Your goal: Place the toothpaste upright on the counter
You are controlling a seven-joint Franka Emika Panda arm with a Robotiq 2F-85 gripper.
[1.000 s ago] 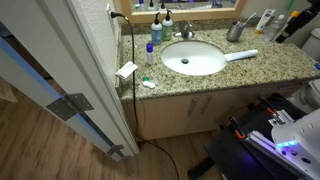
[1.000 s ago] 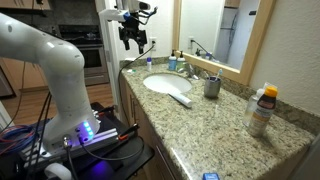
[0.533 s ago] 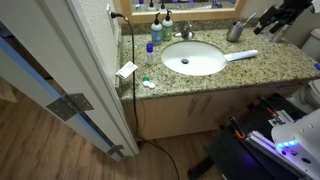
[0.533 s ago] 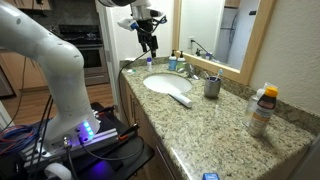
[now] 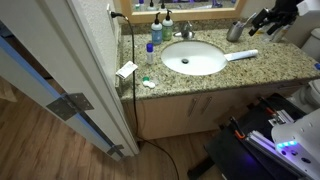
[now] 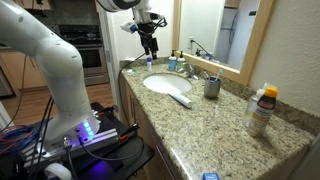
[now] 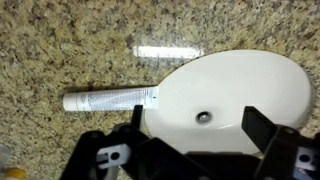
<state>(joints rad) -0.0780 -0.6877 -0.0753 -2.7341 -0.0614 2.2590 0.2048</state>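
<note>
Toothpaste (image 7: 110, 99): long white tube, lying flat on its side, not upright; one end reaches onto the rim of the sink (image 7: 240, 90), the rest rests on the counter (image 7: 60, 40). In both exterior views the tube (image 5: 241, 55) (image 6: 181, 99) lies along the basin's edge, pointing away from the bowl. Counter: speckled beige-brown granite (image 5: 285, 65) over light wooden cabinets (image 5: 185, 112). Sink: oval, white, drain visible in the wrist view. Gripper (image 7: 195, 125): fingers (image 7: 255, 122) spread wide apart, nothing between them, hanging in the air above basin and tube; in the exterior views (image 5: 260, 22) (image 6: 150, 47) it sits well above the counter, clear of the tube. Arm (image 6: 50, 60): white, rising from a base beside the cabinets. Other items: faucet (image 5: 186, 30) behind the basin; small blue bottle (image 5: 152, 50) near it; metal cup (image 6: 211, 87) just beyond the tube; orange-capped bottle (image 6: 262, 110) farther along the counter; mirror (image 6: 215, 35) above.
</note>
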